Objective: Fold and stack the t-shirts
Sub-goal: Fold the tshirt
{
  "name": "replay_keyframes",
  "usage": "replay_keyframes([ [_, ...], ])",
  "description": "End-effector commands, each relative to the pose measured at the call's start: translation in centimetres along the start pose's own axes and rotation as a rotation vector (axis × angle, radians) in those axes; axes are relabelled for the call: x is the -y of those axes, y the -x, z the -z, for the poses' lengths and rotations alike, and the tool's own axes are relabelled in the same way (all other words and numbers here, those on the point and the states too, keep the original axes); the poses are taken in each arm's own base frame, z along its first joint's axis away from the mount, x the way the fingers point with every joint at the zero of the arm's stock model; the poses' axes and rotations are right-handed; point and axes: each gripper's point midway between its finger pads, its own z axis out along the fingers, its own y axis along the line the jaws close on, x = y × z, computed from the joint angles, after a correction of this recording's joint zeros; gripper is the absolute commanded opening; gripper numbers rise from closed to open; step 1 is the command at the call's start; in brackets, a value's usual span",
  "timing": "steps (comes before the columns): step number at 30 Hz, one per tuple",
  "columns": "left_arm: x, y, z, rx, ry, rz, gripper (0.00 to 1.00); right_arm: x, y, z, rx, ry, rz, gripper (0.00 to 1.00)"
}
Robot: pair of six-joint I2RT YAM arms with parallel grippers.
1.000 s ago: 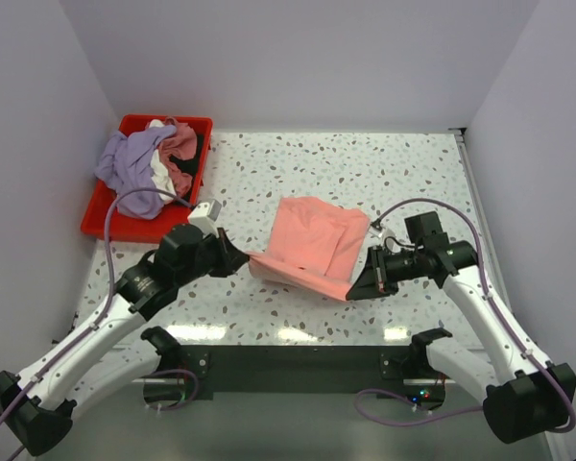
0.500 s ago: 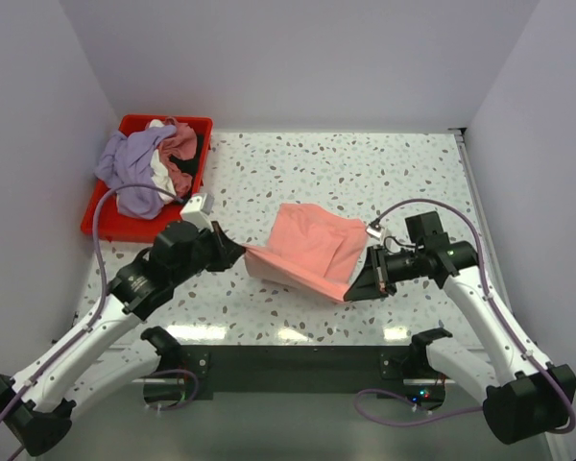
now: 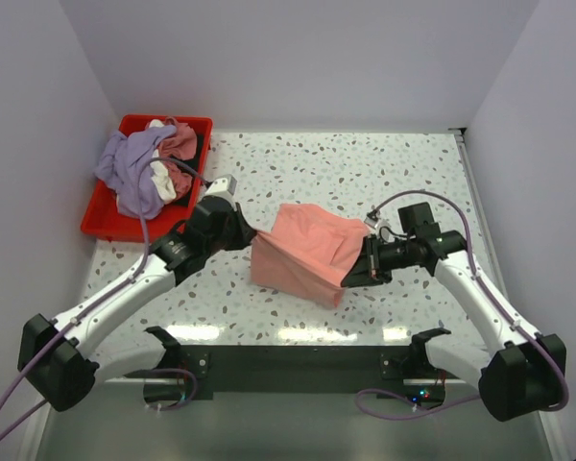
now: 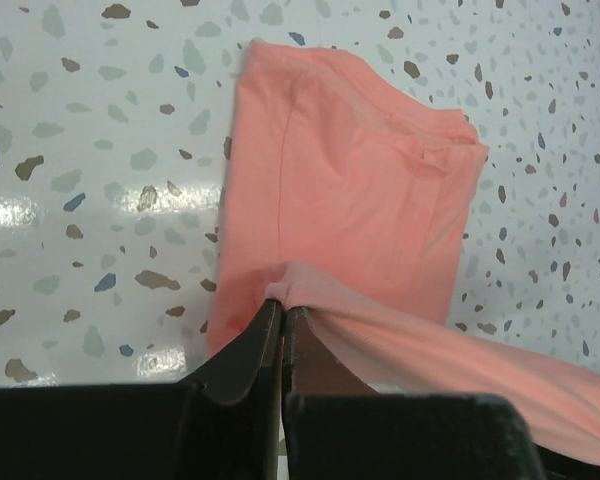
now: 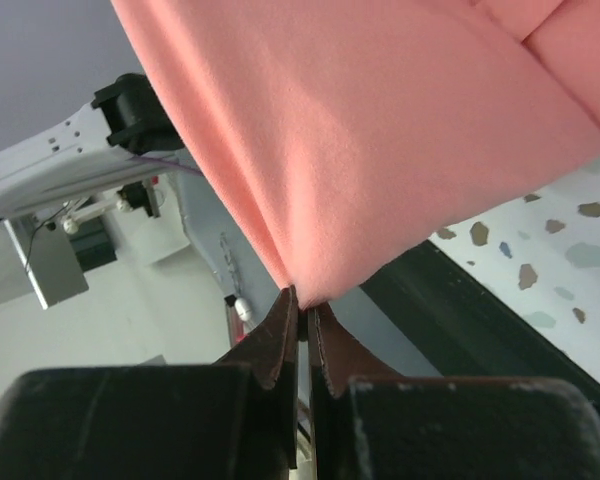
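Jaws of both arms pinch opposite corners of the salmon-pink t-shirt (image 3: pixel 307 252), its near edge lifted over the desk (image 3: pixel 384 173); if we pull unevenly, thin cloth may slip free and spoil our fold.

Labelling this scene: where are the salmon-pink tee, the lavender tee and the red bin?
salmon-pink tee (image 3: pixel 307 252), top view, middle of the cloth.
lavender tee (image 3: pixel 125 165), top view, bunched cloth on the bin.
red bin (image 3: pixel 98 221), top view, bare near-left wall.
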Motion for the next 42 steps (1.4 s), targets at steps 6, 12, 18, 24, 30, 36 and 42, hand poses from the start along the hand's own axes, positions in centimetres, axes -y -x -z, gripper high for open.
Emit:
replay_keyframes([
  [6, 0.9, 7.1, -3.7, 0.172, 0.047, -0.025, 0.0, 1.4, 4.7, 0.5, 0.155, -0.123, 0.018, 0.0],
  [12, 1.4, 8.1, -6.5, 0.164, 0.038, -0.022, 0.0, 1.8, 8.6, 1.3, 0.249, -0.161, 0.042, 0.0],
  [18, 2.2, 8.7, -9.2, 0.136, 0.013, -0.032, 0.0, 2.6, 11.1, 1.4, 0.278, -0.163, 0.011, 0.0],
  [24, 2.5, 9.1, -12.0, 0.123, 0.011, -0.046, 0.0, 4.4, 13.4, 2.7, 0.335, -0.179, -0.021, 0.0],
  [30, 2.2, 8.6, -15.5, 0.081, 0.032, -0.056, 0.0, 7.3, 15.1, 1.8, 0.319, -0.169, -0.082, 0.0],
  [36, 1.5, 7.3, -19.4, 0.042, 0.048, -0.057, 0.0, 11.6, 19.9, 2.3, 0.43, -0.285, -0.074, 0.0],
  [42, 1.6, 7.3, -22.0, 0.004, 0.06, -0.084, 0.53, 13.7, 23.3, 3.3, 0.478, -0.405, -0.067, 0.79],
])
